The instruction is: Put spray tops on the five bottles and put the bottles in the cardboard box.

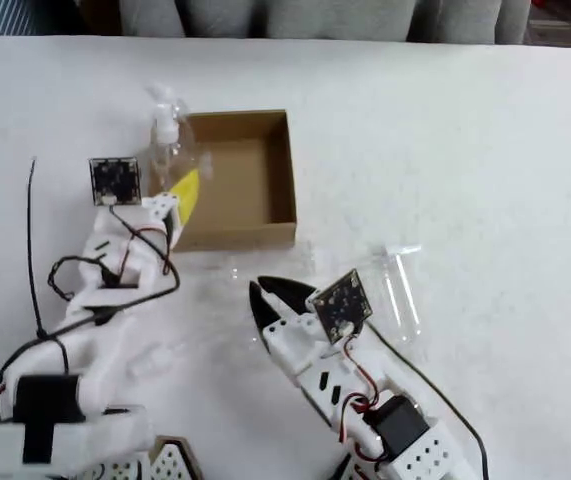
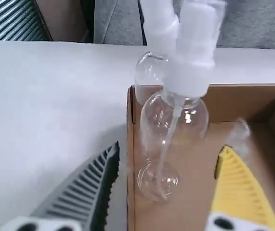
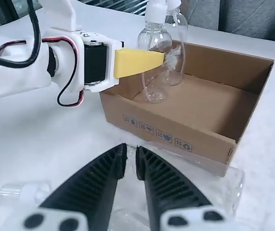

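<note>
The open cardboard box lies mid-table. A clear bottle with a white spray top stands upright inside it at the left wall. My left gripper is open around that bottle, its yellow finger inside the box and its grey finger outside. A second capped bottle stands in the box's far left corner. My right gripper is shut and holds nothing, in front of the box. An uncapped clear bottle lies on the table beside it.
A loose white spray top lies on the white table between the arms. Black and red cables trail from the left arm. Grey upholstery runs along the table's far edge.
</note>
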Controlling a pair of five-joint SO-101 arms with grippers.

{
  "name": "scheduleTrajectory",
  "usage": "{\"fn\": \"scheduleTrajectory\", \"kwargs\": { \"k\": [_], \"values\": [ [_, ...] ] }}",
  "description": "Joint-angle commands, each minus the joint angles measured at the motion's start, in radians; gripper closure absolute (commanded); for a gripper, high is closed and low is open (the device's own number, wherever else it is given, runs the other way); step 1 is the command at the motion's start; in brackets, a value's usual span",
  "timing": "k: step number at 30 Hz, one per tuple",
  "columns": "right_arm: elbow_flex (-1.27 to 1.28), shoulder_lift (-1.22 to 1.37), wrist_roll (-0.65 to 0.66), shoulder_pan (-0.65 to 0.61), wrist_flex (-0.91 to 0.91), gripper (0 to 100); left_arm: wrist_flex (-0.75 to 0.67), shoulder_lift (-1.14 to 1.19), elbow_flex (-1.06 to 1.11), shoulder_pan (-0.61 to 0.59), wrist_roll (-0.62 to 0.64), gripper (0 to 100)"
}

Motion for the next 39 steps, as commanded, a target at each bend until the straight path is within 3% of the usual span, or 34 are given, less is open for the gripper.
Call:
{"fn": "scheduleTrajectory", "kwargs": {
  "k": [1,8,17,26,33,39],
  "values": [
    [0.008,-0.007,0.012,0.01,0.004,98.2,0.149,-0.182,0.021,-0.012,0.002,69],
    [0.008,-0.007,0.012,0.01,0.004,98.2,0.445,-0.467,0.117,-0.013,-0.107,69],
    [0.008,-0.007,0.012,0.01,0.005,98.2,0.836,-0.849,0.212,-0.025,-0.11,70],
    [0.008,-0.007,0.012,0.01,0.005,98.2,1.209,-1.171,0.206,-0.262,-0.11,95],
    [0.008,-0.007,0.012,0.01,0.005,98.2,1.247,-1.124,0.157,-0.42,-0.103,98],
    [0.005,-0.007,0.014,0.068,0.005,98.2,1.364,-0.797,-0.054,-0.438,-0.101,98]
  ]
}}
